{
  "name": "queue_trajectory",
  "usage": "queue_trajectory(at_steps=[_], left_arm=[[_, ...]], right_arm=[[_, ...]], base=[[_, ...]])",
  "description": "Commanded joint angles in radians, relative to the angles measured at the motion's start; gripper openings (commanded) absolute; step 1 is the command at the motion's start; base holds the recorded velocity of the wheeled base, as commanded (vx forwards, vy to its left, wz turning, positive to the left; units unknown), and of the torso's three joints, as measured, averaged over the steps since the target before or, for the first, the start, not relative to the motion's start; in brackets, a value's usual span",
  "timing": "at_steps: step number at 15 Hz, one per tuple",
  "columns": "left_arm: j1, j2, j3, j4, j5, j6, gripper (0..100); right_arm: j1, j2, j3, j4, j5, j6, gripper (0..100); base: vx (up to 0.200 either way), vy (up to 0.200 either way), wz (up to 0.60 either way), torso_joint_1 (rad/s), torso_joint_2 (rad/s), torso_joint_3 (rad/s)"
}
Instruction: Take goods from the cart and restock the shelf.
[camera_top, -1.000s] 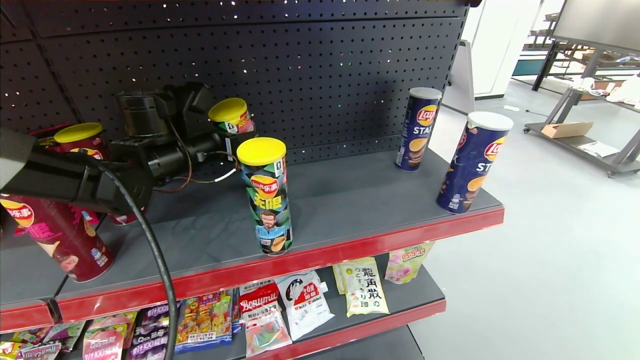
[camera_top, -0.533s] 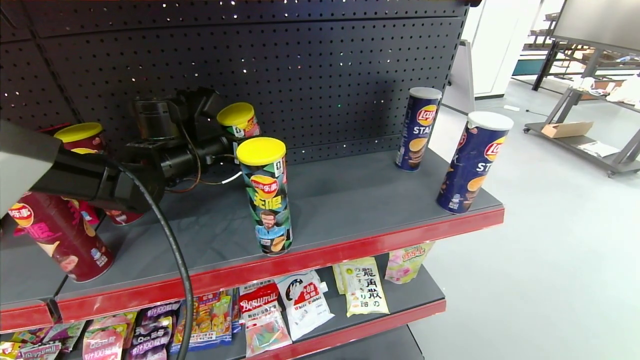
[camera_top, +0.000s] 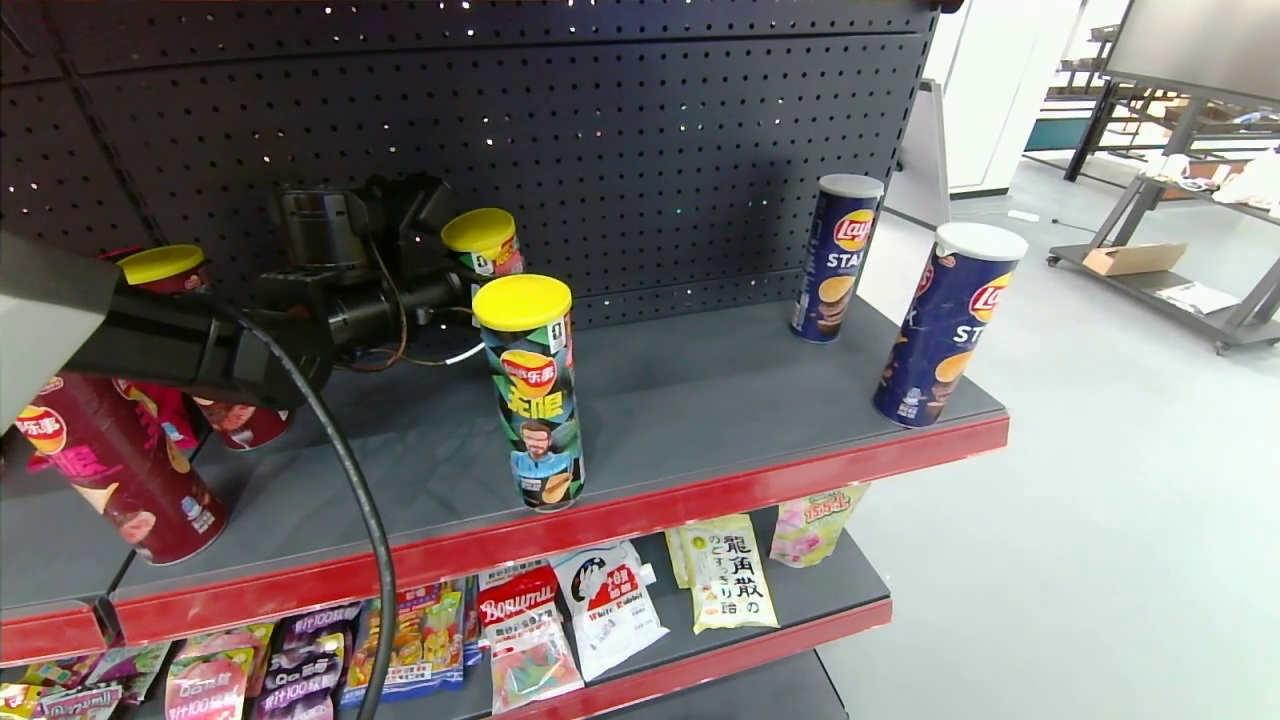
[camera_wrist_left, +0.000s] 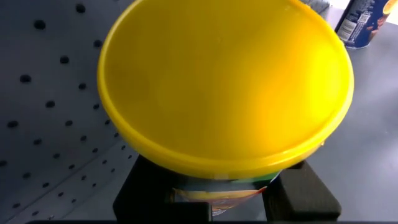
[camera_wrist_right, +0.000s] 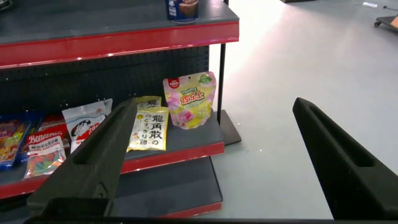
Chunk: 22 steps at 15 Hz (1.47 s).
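Grip on a yellow-lidded can (camera_top: 484, 240) at the back edge of the shelf (camera_top: 700, 400), against the pegboard (camera_top: 640, 150).

The left gripper (camera_top: 455, 280) is clamped on it; the lid (camera_wrist_left: 224, 81) seals the contents from sight. Its long axis is near vertical, lid up, behind the green can (camera_top: 530, 400) at the front edge. Two blue cans (camera_top: 835, 260) stand toward the right end. The right gripper (camera_wrist_right: 214, 106) is spread wide, holding nothing, before snack bags (camera_wrist_right: 189, 99) on the lower shelf.

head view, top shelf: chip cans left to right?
maroon can → held can → green can → back blue can → front blue can. Left out: the second maroon can, which overlaps the first.
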Motion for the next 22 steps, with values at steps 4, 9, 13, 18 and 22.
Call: queue_trajectory(at_steps=[4, 9, 13, 18, 22], left_arm=[[0.000, -0.022, 0.000, 0.013, -0.001, 0.001, 0], [-0.009, -0.022, -0.010, 0.056, 0.001, 0.001, 0], [-0.012, -0.022, -0.012, 0.064, 0.003, -0.001, 0], [-0.020, -0.019, -0.013, 0.064, 0.010, -0.006, 0], [-0.020, -0.016, -0.013, 0.061, 0.021, -0.015, 0]], right_arm=[[0.001, 0.001, 0.000, 0.000, 0.000, -0.001, 100], [0.001, 0.001, 0.000, 0.000, 0.000, -0.001, 100], [0.001, 0.001, 0.000, 0.000, 0.000, -0.001, 100], [0.001, 0.001, 0.000, 0.000, 0.000, -0.001, 100], [0.001, 0.001, 0.000, 0.000, 0.000, -0.001, 100]], base=[[0.000, 0.000, 0.00, 0.000, 0.00, 0.000], [0.000, 0.000, 0.00, 0.000, 0.00, 0.000], [0.000, 0.000, 0.00, 0.000, 0.00, 0.000], [0.000, 0.000, 0.00, 0.000, 0.00, 0.000], [0.000, 0.000, 0.00, 0.000, 0.00, 0.000]])
